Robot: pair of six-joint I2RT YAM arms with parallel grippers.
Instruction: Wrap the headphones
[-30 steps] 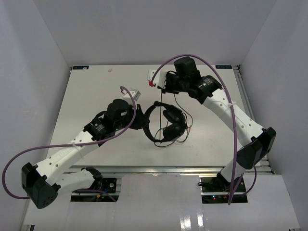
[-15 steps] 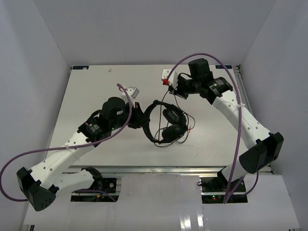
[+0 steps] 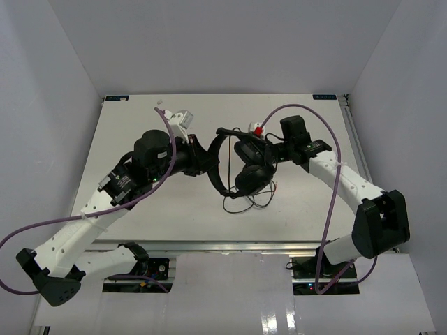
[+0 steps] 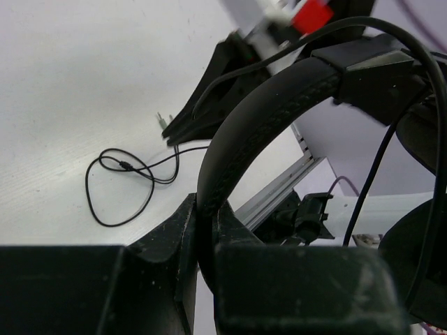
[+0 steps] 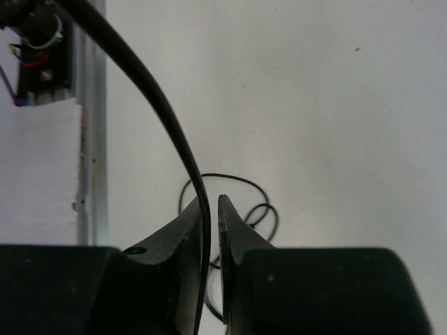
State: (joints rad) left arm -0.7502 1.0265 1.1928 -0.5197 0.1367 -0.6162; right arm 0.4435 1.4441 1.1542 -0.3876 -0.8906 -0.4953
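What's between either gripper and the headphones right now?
Nothing visible. The left gripper is clamped on the headband, and the cable runs loose past the right gripper's slightly open fingers. The slack cable lies in loose loops on the table.

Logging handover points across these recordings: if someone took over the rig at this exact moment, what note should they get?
The left hand is shut on the headband, holding the headphones mid-table.
The right hand is slightly open, with the cable loose at its fingers, close beside the headphones.
Done: the left grasp is made.
Left: the cable loops lie loose on the table, on the side nearer the arm bases, and I see no finished wraps. The likely next step is to wind the cable around the headphones and secure its end.
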